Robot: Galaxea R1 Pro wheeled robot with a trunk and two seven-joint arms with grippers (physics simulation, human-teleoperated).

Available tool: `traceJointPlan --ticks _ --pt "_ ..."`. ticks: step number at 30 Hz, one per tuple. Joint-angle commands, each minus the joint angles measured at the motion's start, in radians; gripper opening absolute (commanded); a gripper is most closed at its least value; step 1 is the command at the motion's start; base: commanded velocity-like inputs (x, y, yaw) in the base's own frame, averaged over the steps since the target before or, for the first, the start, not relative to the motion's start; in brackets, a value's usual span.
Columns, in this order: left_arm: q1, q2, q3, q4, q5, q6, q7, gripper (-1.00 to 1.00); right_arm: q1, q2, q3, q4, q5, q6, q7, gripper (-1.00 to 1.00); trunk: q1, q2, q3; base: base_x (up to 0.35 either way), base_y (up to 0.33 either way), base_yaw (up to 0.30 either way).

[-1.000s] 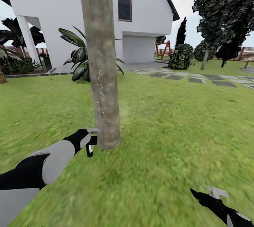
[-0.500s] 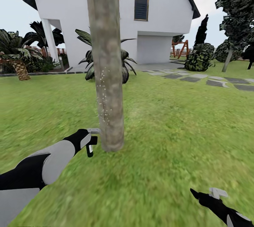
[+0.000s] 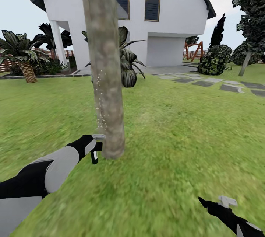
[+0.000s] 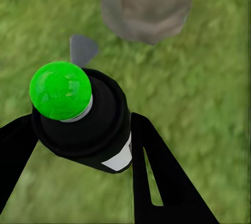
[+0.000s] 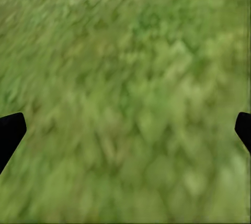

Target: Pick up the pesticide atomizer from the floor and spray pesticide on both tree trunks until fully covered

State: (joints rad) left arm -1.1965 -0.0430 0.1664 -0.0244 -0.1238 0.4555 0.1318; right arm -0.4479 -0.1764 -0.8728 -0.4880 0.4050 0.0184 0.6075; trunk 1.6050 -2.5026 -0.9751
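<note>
Head view is showing the left pincer [image 3: 96, 145] grasping the pesticide atomizer [image 3: 95, 154] low down, just beside the left side of the near tree trunk [image 3: 104, 63] and close to its flared base. So the pick-up is done, and the bottle is off the grass lawn [image 3: 176, 137]. A thin scatter of pale droplets is lying on the left edge of this trunk, between its middle and the base. The rest of the bark is looking bare, so I judge the coverage here as only partial, and the far side of the trunk is hidden.

In the left wrist view the black bottle [image 4: 89, 122], with its green cap and white label, is sitting clamped between the two dark fingers [image 4: 157, 182], with the trunk base [image 4: 146, 4] just ahead of it.

The right pincer [image 3: 224, 204] is hanging released at the near right, over grass, and holding nothing; its wrist view is showing spread fingertips [image 5: 10, 132] above the lawn.

Still left, by my reading: finishing this trunk, then spraying the second tree. A tree with a thin pale trunk [image 3: 246, 62] is standing far right, but I cannot tell whether it is the one.
</note>
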Motion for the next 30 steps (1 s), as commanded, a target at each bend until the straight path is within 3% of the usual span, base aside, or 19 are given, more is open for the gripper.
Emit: traceJointPlan --ticks 1,13,30 --pt "0.000 0.000 -0.001 0.000 0.000 0.000 0.000 -1.00 0.000 0.000 0.000 0.000 0.000 0.000 0.000 1.00 0.000 0.000 0.000 0.000 -0.321 0.150" --pt "0.000 0.000 -0.001 0.000 0.000 -0.001 0.000 -1.00 0.000 0.000 0.000 0.000 0.000 0.000 0.000 1.00 0.000 0.000 0.000 0.024 -0.321 0.271" --pt "0.000 0.000 -0.001 0.000 0.000 -0.001 0.000 -1.00 0.000 0.000 0.000 0.000 0.001 0.000 0.000 1.00 0.000 0.000 0.000 0.133 -0.318 0.282"
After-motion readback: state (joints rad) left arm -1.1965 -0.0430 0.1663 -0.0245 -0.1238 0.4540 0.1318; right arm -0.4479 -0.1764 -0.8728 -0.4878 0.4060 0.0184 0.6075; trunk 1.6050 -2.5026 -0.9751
